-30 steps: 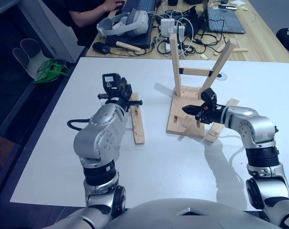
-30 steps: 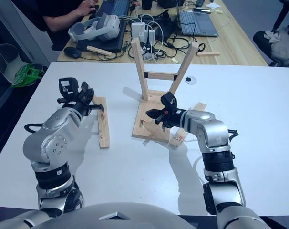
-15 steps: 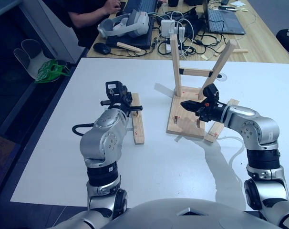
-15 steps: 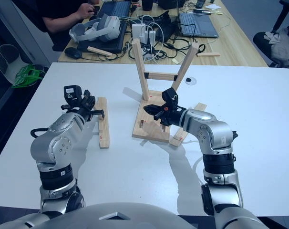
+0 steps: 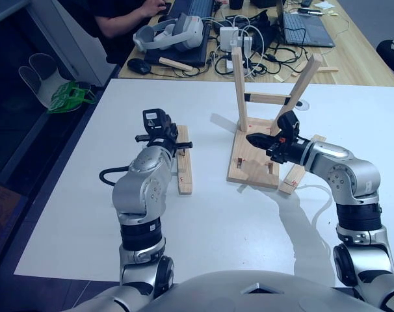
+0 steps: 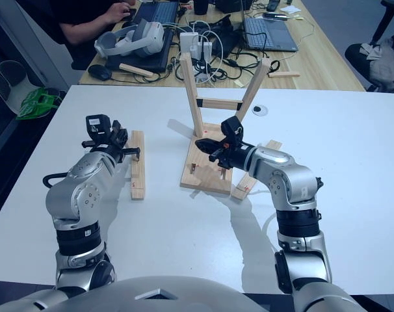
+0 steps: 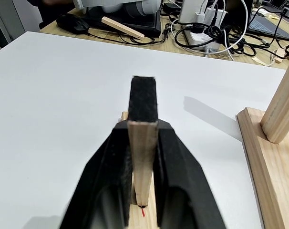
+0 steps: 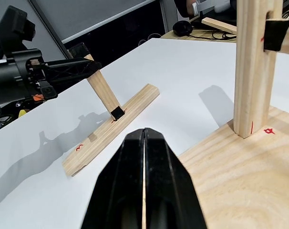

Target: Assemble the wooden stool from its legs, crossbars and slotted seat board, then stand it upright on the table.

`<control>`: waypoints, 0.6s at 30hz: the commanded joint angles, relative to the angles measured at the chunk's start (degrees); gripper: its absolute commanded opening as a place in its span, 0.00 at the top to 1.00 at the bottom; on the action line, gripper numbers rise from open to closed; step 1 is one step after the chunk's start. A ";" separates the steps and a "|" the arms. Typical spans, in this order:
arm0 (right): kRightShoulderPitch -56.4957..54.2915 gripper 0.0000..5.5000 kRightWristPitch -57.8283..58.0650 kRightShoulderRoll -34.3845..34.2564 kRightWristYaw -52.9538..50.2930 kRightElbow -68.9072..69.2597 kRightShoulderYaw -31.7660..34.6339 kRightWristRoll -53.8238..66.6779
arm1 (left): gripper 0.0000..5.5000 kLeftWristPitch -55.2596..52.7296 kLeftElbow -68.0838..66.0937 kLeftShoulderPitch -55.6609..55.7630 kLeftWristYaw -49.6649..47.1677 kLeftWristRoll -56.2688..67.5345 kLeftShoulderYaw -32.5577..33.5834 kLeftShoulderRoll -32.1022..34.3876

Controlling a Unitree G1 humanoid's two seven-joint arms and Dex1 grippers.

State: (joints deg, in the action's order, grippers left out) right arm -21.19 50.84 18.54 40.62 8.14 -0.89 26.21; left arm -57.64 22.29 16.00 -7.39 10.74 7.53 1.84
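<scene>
The slotted seat board (image 5: 252,174) lies flat mid-table with two legs (image 5: 238,84) (image 5: 305,81) standing up from it, joined by a crossbar (image 5: 267,98). A loose leg (image 5: 294,175) lies against the board's right edge. Another leg (image 5: 183,170) lies on the table to the left. My left gripper (image 5: 177,143) is shut on a short crossbar (image 7: 142,157) whose black-tipped end (image 8: 117,113) sits in that leg's (image 8: 120,124) slot. My right gripper (image 5: 252,139) hovers shut and holding nothing just above the seat board (image 8: 240,176), near the left upright leg (image 8: 252,71).
A desk behind the white table carries laptops, cables, a headset (image 5: 168,32), a mouse (image 5: 138,64) and a spare wooden strip (image 5: 174,63). A person's arm rests there. A cable grommet (image 5: 299,103) sits behind the stool. The table's near half is bare.
My left gripper has shifted with the crossbar, and the leg under it has swung straighter and slightly left. My right gripper has risen a little toward the upright legs, staying shut.
</scene>
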 commanded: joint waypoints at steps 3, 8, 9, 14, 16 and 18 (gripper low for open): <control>-0.44 1.00 -0.66 0.35 -0.29 -0.88 0.21 1.12 | 0.93 -3.98 -1.63 0.84 -4.50 1.37 7.51 -6.27; -0.68 1.00 -0.60 0.23 -0.75 -1.55 0.49 1.73 | 0.93 -4.52 -1.78 1.99 -5.55 1.42 8.75 -7.73; -0.71 1.00 -0.62 0.25 -0.84 -1.62 0.50 1.87 | 0.93 -4.09 -2.10 2.07 -4.84 1.25 7.82 -7.10; -1.12 1.00 -0.93 0.22 -0.89 -2.34 0.22 1.99 | 0.93 -0.36 -8.22 1.65 5.13 1.26 2.14 1.57; -1.30 1.00 -1.10 0.30 -0.77 -2.68 0.18 1.97 | 0.93 3.82 -11.92 1.67 9.09 0.96 1.28 4.92; -1.44 1.00 -1.29 0.41 -0.67 -3.03 0.27 1.99 | 0.93 9.96 -15.75 1.71 13.87 0.55 -0.16 8.10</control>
State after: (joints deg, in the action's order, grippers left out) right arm -21.39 50.15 18.54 40.27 5.69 -0.89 27.86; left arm -50.64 11.55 19.13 2.94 12.35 8.83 6.87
